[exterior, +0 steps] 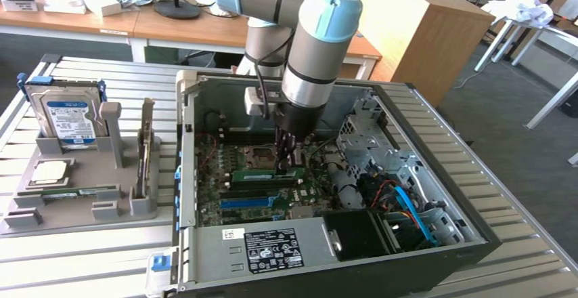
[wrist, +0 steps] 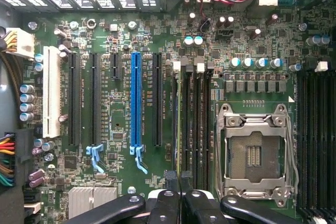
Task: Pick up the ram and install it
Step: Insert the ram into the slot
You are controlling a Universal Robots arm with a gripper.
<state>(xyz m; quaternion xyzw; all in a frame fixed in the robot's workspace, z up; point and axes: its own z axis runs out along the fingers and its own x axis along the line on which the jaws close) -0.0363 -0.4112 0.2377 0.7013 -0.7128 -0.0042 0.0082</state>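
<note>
While the gripper (exterior: 287,164) reaches into the case (exterior: 459,191), its jaws sit pressed together atop the ram (exterior: 269,174), upright on the motherboard (wrist: 115,35) directly beneath them; its white label is unreadable.

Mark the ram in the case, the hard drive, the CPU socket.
ram (exterior: 259,174), exterior view, green board's long face
hard drive (exterior: 70,116), exterior view, blue label
CPU socket (wrist: 255,153), wrist view, bare contact field in the middle

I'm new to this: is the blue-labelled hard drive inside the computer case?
No, the hard drive stands in a grey holder outside the case.
</note>
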